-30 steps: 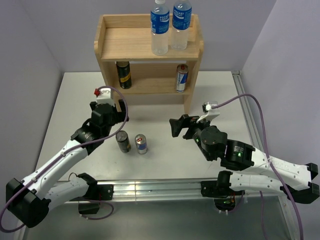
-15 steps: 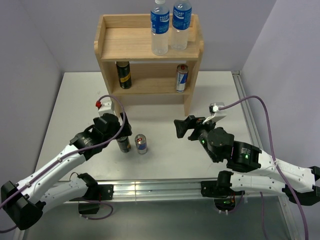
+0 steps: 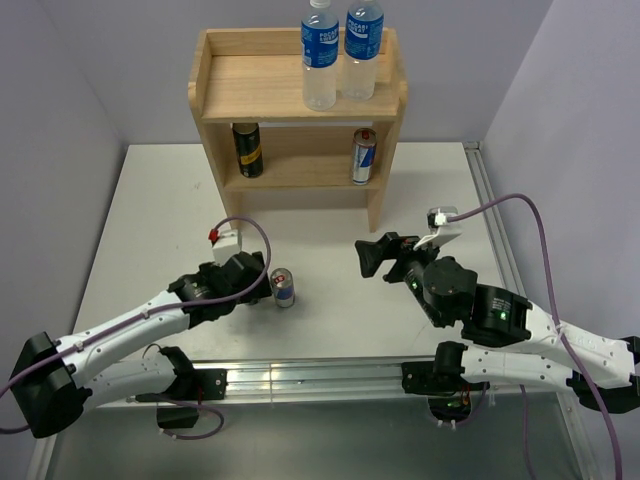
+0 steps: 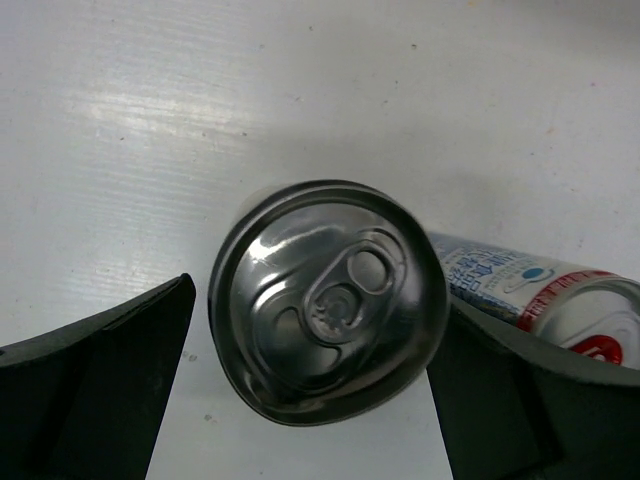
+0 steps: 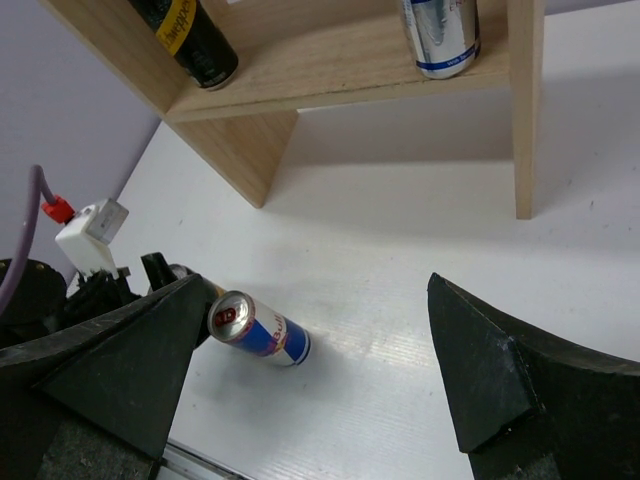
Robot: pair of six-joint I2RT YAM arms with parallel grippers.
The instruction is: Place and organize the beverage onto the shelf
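The left gripper is being held wide open and low over the white table, nothing being clasped by it. Its jaws are being kept on either side of an upright dark can, whose silver top with its pull tab is being shown to the left wrist camera. A strip of bare table is being left between the can and one finger; whether the other finger is touching the can cannot be told. Just beside that can a blue-and-silver can is standing on the table, apart from the jaws. The right gripper is likewise being held open and empty, raised above the table to the right of both cans and pointed towards them. Farther back, against the wall, the light wooden shelf is being occupied on both tiers: two clear bottles with blue labels are standing side by side on the right of the rimmed top board, while a black-and-yellow can is standing at the left of the lower board and a second blue-and-silver can at its right.
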